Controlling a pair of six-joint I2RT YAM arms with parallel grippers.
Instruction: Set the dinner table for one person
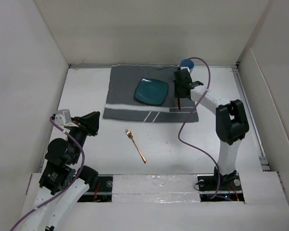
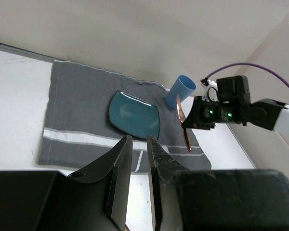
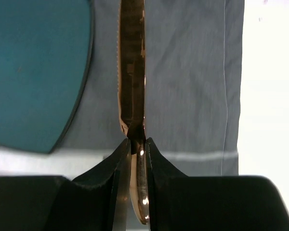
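At the near left of the dinner table (image 1: 192,144), the left gripper (image 2: 139,140) hangs above the bare white top. Its fingers (image 2: 119,166) stand a narrow gap apart with nothing between them, and they point toward the far side. To the right of it, toward the middle, a copper-coloured fork (image 1: 136,146) lies flat on the table. Its tines point to the far left and its handle to the near right, and it lies apart from the cloth beyond it.

Farther back, a grey placemat (image 1: 130,82) with white stripes along its near edge is spread flat on the table. A square teal plate (image 1: 151,91) sits on the placemat, about at its middle.

The right gripper (image 3: 137,144) is over the right part of the placemat, beside the plate. Its fingers are pressed onto a copper-coloured knife (image 3: 131,72), gripping it where blade meets handle. The serrated edge faces the plate. Whether the tip touches the cloth cannot be told.

A light blue cup (image 2: 181,90) stands upright at the far right corner of the placemat, just behind the right gripper.
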